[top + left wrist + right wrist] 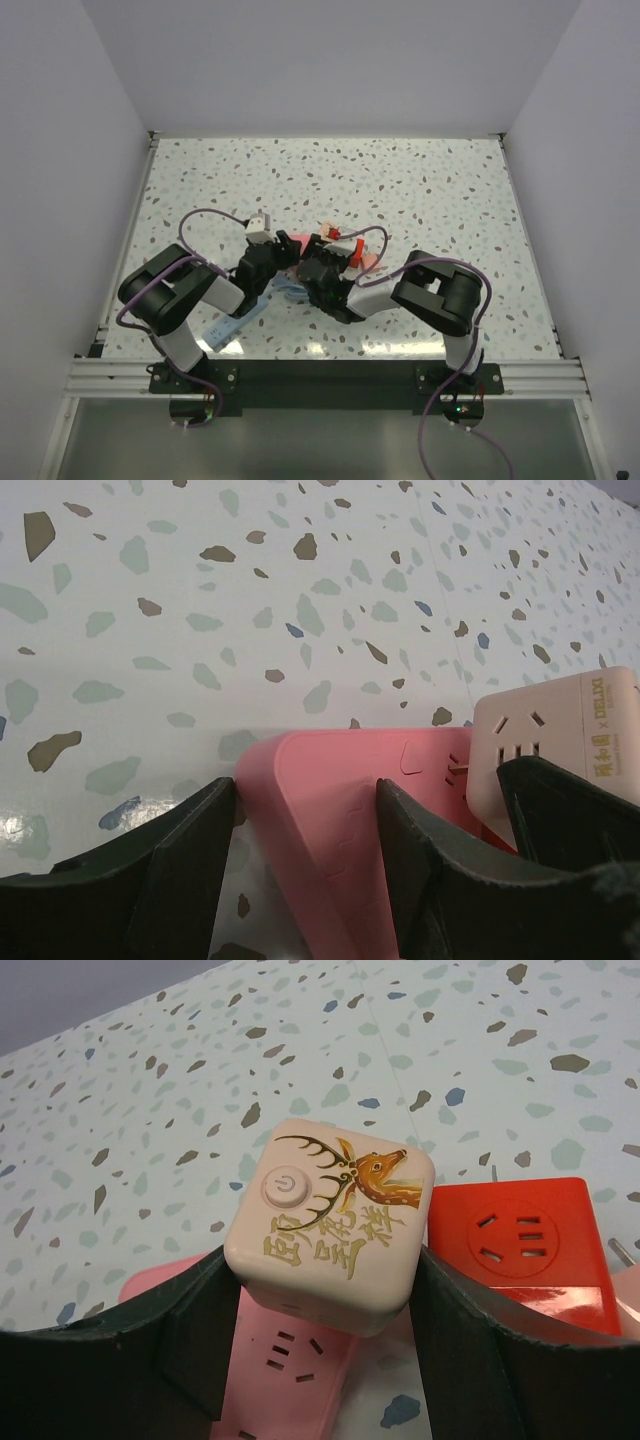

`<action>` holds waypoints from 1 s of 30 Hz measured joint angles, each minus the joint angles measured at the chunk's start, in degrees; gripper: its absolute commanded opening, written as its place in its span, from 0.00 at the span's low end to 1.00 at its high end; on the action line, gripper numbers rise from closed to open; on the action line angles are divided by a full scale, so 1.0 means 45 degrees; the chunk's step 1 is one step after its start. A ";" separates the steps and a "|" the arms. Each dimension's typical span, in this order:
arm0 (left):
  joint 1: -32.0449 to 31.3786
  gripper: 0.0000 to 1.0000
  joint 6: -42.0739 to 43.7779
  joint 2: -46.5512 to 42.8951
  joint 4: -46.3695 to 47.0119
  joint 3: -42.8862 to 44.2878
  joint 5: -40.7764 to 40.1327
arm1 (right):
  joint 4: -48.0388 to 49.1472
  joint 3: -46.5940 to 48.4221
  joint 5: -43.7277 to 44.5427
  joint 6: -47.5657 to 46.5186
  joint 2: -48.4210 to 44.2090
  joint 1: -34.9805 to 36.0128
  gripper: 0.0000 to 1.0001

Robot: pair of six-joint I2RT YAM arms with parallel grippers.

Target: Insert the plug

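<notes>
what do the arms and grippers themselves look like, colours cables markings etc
The left arm and right arm are both black, with chunky rounded joint housings and a pale grey link above each base. A thin purple cable loops along each arm. The fingers are broad matte-black wedges. No markings show on them.

Lab test cell; white enclosure walls (60,150), speckled table (400,190), aluminium rail (330,378)

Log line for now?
left fingers: part open around pink strip | right fingers: shut on plug | plug: over pink strip, seating unclear
</notes>
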 measured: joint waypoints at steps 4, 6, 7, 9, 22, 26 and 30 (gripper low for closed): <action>0.0000 0.63 0.0005 -0.0175 -0.0087 -0.0107 0.0073 | -0.0223 0.0083 0.0092 0.0194 0.0097 0.0097 0.00; 0.0000 0.63 0.0005 -0.0272 -0.0131 -0.0170 0.0092 | -0.0389 0.0189 0.0238 0.0223 0.0155 0.0170 0.00; 0.0000 0.63 0.0005 -0.0311 -0.0155 -0.0204 0.0092 | -0.0466 0.0219 0.0272 0.0228 0.0165 0.0194 0.00; 0.0000 0.63 0.0005 -0.0345 -0.0180 -0.0238 0.0102 | -0.0607 0.0311 0.0379 0.0233 0.0214 0.0248 0.00; 0.0000 0.63 0.0010 -0.0491 -0.0262 -0.0277 0.0102 | -0.1350 0.0646 0.0520 0.0495 0.0384 0.0379 0.00; 0.0010 0.62 0.0019 -0.0559 -0.0359 -0.0282 0.0083 | -0.1370 0.0719 0.0393 0.0510 0.0427 0.0321 0.00; 0.0005 0.62 0.0019 -0.0578 -0.0398 -0.0282 0.0102 | -0.1472 0.0826 0.0121 0.0500 0.0427 0.0214 0.00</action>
